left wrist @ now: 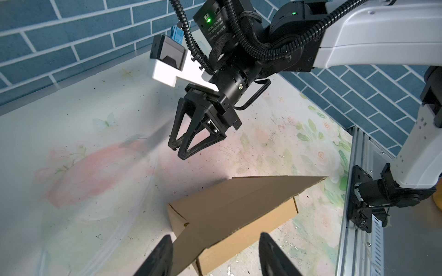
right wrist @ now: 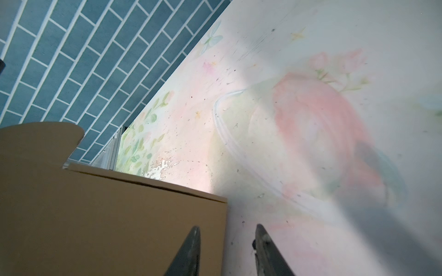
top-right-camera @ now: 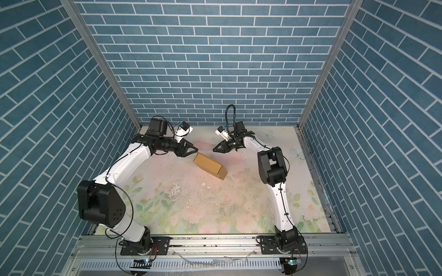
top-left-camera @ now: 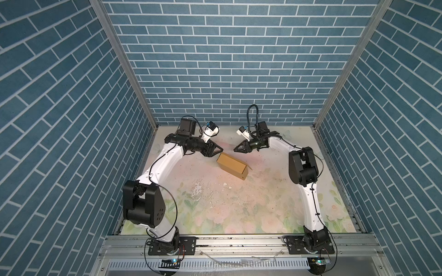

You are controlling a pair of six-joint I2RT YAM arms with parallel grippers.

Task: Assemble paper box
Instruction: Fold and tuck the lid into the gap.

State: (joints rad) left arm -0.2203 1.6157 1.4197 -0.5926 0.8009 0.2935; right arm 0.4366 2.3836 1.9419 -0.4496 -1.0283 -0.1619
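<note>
Tan paper box, its rounded tab clear only from right wrist.

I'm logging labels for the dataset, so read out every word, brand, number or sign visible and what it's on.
No text can be read here.
Label on the black motor housing of the right arm: small print, too blurred to read.
The paper box: plain, no print.

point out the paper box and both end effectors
paper box [top-left-camera: 232, 163], in a top view, top face
left end effector [left wrist: 215, 234], in the left wrist view, between fingertips
right end effector [left wrist: 177, 151], in the left wrist view, between fingertips
</note>
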